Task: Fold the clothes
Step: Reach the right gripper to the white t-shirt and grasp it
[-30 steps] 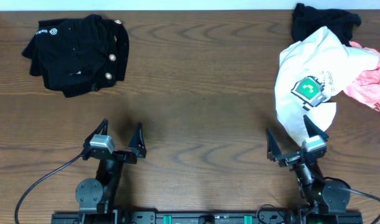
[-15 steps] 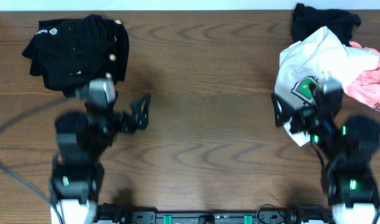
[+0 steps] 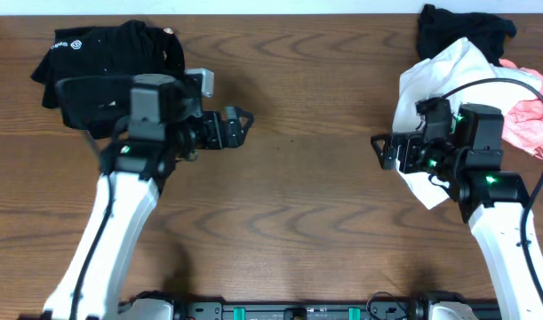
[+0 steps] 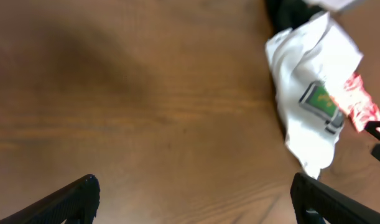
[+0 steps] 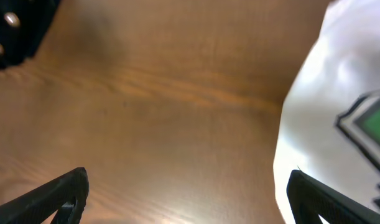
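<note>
The clothes lie in two heaps. A crumpled white T-shirt (image 3: 435, 78) with a green-and-black print lies at the right, over a black piece (image 3: 458, 31) and beside a pink piece (image 3: 531, 124). My right gripper (image 3: 380, 153) hovers open at the shirt's left edge, pointing left, its arm covering the print from above. In the right wrist view the shirt (image 5: 339, 74) fills the right side by one finger (image 5: 308, 190). My left gripper (image 3: 240, 126) is open and empty over bare wood, pointing right. The left wrist view shows the T-shirt (image 4: 308, 74) far off.
A black garment with gold buttons (image 3: 84, 53) sits at the far left, partly under my left arm, and shows as a dark corner (image 5: 9, 31) in the right wrist view. Brown wooden tabletop (image 3: 307, 196) spans the middle between the two heaps.
Both arms have moved from the table's near edge toward the far side. The left gripper now points right, the right one points left beside the T-shirt. Both stay open.
</note>
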